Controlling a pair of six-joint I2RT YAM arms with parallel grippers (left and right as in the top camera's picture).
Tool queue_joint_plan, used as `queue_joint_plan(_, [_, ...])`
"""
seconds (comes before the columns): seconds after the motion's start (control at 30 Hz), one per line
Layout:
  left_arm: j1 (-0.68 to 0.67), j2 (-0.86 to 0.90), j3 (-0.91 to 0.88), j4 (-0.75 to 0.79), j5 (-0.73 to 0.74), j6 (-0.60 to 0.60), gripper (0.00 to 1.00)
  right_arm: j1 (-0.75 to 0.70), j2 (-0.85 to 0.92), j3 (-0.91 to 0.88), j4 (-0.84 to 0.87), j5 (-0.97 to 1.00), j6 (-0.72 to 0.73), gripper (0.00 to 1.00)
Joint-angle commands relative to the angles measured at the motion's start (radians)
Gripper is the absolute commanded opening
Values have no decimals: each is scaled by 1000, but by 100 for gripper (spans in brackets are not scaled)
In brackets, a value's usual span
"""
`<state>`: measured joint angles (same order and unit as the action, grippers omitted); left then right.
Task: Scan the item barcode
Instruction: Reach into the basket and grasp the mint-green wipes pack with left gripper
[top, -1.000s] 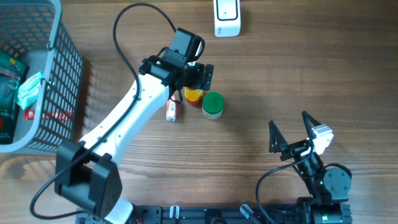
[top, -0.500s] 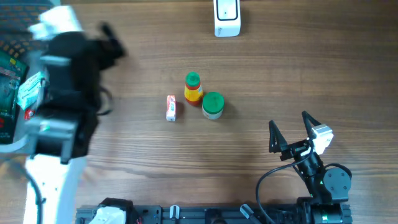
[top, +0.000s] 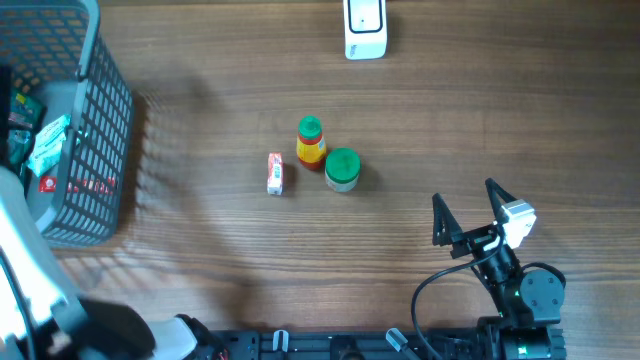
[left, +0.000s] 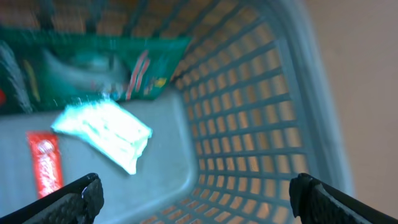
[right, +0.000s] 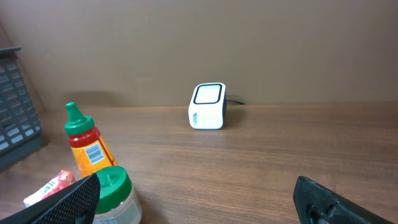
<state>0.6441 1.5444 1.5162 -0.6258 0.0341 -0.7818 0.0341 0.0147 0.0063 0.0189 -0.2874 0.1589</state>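
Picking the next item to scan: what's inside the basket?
A green packet, a pale mint pouch and a red sachet lie in the basket. Anything beneath them is covered.

Left arm (top: 25, 265): gone from the table centre, now at the near-left edge.
Left gripper (left: 199, 202): moved off the sauce bottle (top: 311, 143), now above the inside of the basket (top: 105, 120) at far left.
The sauce bottle: uncovered, cap now fully visible from overhead.

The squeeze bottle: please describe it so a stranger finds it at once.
Near the middle of the wooden table, three small items cluster. The squeeze bottle is the one nearest the white scanner, beside the green-lidded jar; only it has a pointed green cap and a red-and-yellow body.
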Motion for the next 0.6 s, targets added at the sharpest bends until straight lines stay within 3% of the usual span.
queue_joint_plan(0.0, [2, 135, 20, 32, 62, -178, 100, 3, -7, -1, 3, 5, -10, 100])
queue_joint_plan(0.23, [13, 354, 20, 61, 67, -391, 100, 3, -7, -1, 3, 5, -10, 100])
queue_joint_plan(0.37, [13, 441, 19, -14, 70, -497, 100, 3, -7, -1, 3, 5, -9, 100])
queue_joint_plan(0.57, [14, 516, 19, 19, 61, -516, 100, 3, -7, -1, 3, 5, -9, 100])
